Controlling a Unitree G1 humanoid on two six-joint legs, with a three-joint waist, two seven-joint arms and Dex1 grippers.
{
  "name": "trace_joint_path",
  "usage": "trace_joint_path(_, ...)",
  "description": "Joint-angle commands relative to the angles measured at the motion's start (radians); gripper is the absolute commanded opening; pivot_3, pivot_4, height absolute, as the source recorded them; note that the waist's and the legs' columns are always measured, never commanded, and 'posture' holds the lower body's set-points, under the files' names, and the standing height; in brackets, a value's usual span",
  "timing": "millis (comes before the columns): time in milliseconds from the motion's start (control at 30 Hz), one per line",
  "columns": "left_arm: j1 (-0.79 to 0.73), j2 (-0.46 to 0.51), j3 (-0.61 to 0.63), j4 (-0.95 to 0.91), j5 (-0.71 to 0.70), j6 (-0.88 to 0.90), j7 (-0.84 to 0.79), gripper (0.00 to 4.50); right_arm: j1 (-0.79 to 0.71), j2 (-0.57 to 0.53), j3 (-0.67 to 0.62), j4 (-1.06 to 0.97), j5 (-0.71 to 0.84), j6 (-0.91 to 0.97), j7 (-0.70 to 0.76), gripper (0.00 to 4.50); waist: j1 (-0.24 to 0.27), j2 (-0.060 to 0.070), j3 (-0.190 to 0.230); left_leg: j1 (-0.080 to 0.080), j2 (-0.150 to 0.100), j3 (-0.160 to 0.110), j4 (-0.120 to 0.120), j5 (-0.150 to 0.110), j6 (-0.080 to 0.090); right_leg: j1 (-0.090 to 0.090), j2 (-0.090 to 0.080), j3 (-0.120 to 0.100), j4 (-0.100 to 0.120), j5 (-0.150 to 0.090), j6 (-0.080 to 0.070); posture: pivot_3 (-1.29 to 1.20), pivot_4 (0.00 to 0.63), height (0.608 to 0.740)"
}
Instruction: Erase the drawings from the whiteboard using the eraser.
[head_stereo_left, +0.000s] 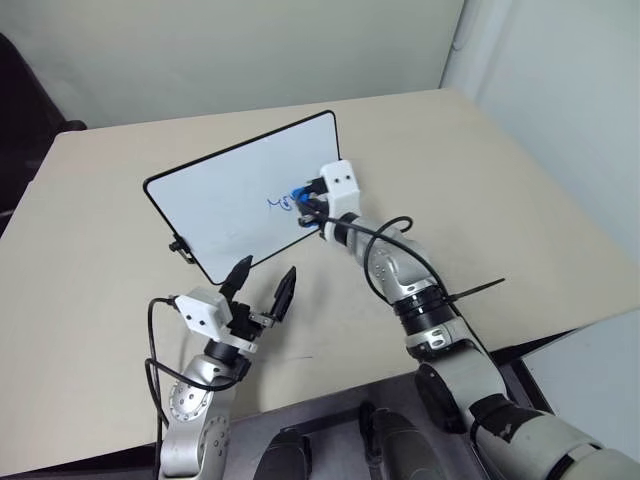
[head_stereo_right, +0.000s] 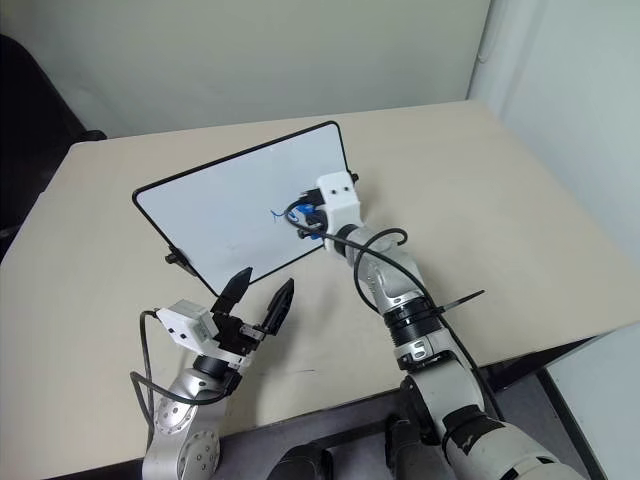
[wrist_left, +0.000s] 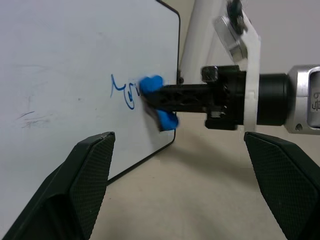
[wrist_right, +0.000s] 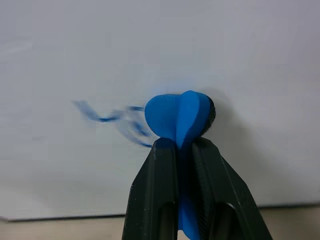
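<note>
Eraser (wrist_right: 179, 116) pinched in right gripper (wrist_left: 155, 102), arm stretched forward, pressed on whiteboard (head_stereo_left: 230, 195) at the drawings (wrist_left: 122, 91), mid-desk (head_stereo_left: 520, 200). Left gripper (head_stereo_left: 262, 285) hovers before the board's near edge, jaws spread, empty.

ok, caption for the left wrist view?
Right gripper presses the blue eraser against the whiteboard beside the drawings.
</note>
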Motion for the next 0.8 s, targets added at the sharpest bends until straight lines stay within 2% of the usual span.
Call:
trace_joint_path(33, 0.001, 0.007, 0.003, -0.024, -0.006, -0.002, -0.001, 4.5, -0.02, 0.085, 0.039, -0.045, 0.01, -0.001, 0.017, 0.13, 0.0, 0.0, 0.0, 0.0, 0.0, 0.0, 0.0, 0.0, 0.0, 0.0, 0.0, 0.0, 0.0, 0.0, 0.0, 0.0, 0.15, 0.737)
trace_joint_path(300, 0.008, 0.011, 0.01, -0.036, -0.012, 0.002, 0.003, 4.5, -0.022, 0.131, 0.109, 0.012, 0.005, -0.025, 0.013, 0.13, 0.0, 0.0, 0.0, 0.0, 0.0, 0.0, 0.0, 0.001, 0.0, 0.0, 0.0, 0.0, 0.0, 0.0, 0.0, 0.0, 0.15, 0.737)
trace_joint_path(800, 0.011, 0.012, 0.017, -0.04, -0.025, 0.006, -0.004, 4.5, -0.041, 0.168, 0.128, 0.005, 0.064, -0.077, 0.053, 0.13, 0.001, 0.0, 0.0, 0.0, 0.0, 0.001, 0.001, 0.0, -0.001, 0.0, 0.0, -0.001, 0.0, 0.001, 0.0, 0.0, 0.15, 0.737)
